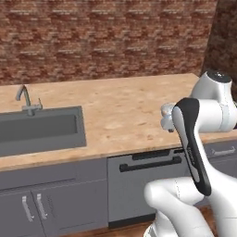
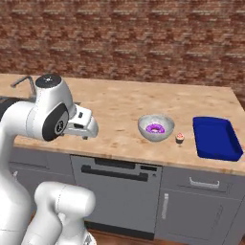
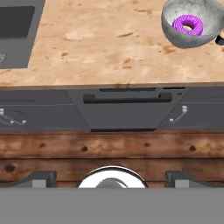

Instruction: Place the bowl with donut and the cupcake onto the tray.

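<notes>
Claw (image 3: 112, 177): jaws wide apart, holding nothing.
Bowl (image 2: 156, 127): on the bench (image 2: 119, 110) (donut (image 2: 155, 128) inside).
Cupcake (image 2: 180, 138): between bowl and tray (image 2: 216, 139) — touching neither.

Even, soft, shadowless rendered light

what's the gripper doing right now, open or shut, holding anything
gripper: open, jaws spread wide, holding nothing; it hangs in front of the counter, well short of the bowl with the donut.
</notes>
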Robot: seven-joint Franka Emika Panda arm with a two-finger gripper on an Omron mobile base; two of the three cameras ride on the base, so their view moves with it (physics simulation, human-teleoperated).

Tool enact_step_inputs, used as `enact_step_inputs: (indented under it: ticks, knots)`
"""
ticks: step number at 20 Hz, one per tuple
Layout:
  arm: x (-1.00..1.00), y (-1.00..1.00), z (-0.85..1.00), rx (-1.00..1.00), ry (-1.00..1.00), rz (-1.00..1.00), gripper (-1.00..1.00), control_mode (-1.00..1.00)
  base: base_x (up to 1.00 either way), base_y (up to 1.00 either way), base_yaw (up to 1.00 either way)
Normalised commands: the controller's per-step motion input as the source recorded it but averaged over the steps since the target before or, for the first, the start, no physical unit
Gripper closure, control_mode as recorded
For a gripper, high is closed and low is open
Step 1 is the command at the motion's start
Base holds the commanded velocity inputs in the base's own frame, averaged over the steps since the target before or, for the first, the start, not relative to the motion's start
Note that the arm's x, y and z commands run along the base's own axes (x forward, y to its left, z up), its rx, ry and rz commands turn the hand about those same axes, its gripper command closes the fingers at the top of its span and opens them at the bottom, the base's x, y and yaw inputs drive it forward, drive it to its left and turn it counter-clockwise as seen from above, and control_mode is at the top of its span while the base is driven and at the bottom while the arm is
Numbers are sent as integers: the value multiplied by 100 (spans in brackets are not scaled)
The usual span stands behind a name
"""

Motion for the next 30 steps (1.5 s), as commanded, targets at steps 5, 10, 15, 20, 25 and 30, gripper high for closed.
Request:
enact_step_inputs:
  ticks: [5, 10, 15, 20, 25, 30]
  knots:
    - [0, 0, 0, 0, 0, 0, -100, 100, 55, -100, 0]
    - [0, 0, 0, 0, 0, 0, -100, 100, 59, -100, 0]
    - [0, 0, 0, 0, 0, 0, -100, 100, 50, -92, 0]
    - [0, 0, 0, 0, 0, 0, -100, 100, 11, -26, 2]
    - [4, 41, -10, -1, 0, 0, -100, -100, 0, 0, 0]
    - [24, 87, -25, 0, 0, 0, -100, -100, 0, 0, 0]
